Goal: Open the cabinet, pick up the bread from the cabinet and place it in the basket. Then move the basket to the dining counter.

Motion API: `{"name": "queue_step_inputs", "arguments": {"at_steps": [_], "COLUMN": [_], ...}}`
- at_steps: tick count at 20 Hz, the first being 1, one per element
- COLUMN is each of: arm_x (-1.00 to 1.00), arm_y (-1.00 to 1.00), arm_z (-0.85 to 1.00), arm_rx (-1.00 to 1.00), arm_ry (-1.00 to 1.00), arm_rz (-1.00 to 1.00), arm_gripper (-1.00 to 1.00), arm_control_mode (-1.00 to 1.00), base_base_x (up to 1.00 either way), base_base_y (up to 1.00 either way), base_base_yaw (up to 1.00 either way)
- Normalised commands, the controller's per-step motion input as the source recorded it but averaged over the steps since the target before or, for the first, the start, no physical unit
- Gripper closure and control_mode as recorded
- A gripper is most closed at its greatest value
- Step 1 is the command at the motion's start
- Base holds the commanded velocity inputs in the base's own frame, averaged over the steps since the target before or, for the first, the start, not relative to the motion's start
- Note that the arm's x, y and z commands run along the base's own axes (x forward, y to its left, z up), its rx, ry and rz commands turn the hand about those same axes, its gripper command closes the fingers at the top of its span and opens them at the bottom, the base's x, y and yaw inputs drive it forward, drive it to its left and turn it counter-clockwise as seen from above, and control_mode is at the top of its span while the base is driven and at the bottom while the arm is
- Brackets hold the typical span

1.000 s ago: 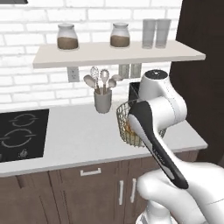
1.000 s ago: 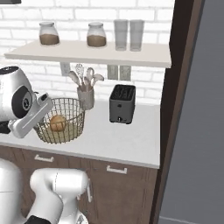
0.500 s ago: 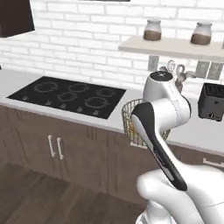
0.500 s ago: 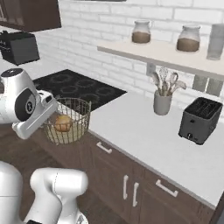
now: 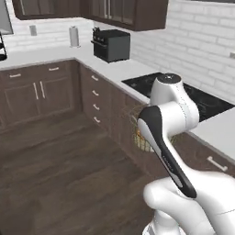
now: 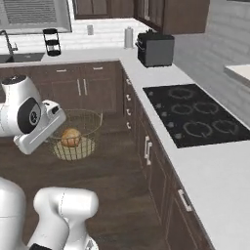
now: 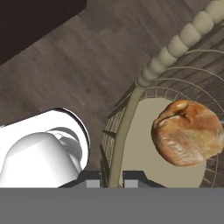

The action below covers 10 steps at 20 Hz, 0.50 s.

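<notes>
The tan wire basket (image 6: 80, 128) hangs in the air over the wooden floor, clear of the worktop. My gripper (image 7: 114, 176) is shut on its rim, one fingertip on each side of the wire wall. The golden-brown bread (image 6: 71, 137) lies on the basket's solid base and shows large in the hand view as the bread (image 7: 186, 131) under the beaded rim of the basket (image 7: 175, 49). In the left base view my arm covers most of the basket (image 5: 137, 133). A pale end of the cabinet shelf (image 6: 239, 72) shows at the far right. The dining counter is out of view.
A black cooktop (image 6: 195, 114) sits in the white worktop (image 6: 215, 185) to my right. A dark countertop oven (image 6: 155, 49) stands in the corner, with a paper-towel roll (image 6: 128, 36) and a sink tap (image 6: 7, 44) along the back run. Open wooden floor (image 5: 55, 174) lies to the left.
The whole scene has swung across both base views, so the base has turned away from the shelf wall. The basket with the bread has stayed in my shut gripper throughout.
</notes>
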Motion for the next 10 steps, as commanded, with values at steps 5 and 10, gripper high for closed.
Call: {"name": "queue_step_inputs", "arguments": {"at_steps": [5, 10], "arm_x": [0.00, 0.00], "arm_y": [0.00, 0.00], "arm_z": [0.00, 0.00], "arm_rx": [0.00, 0.00], "arm_ry": [0.00, 0.00], "arm_rz": [0.00, 0.00], "arm_gripper": [1.00, 1.00], "arm_control_mode": [1.00, 1.00], "base_base_x": [-0.06, -0.01], "base_base_y": [0.00, -0.03], "base_base_yaw": [1.00, 1.00]}}
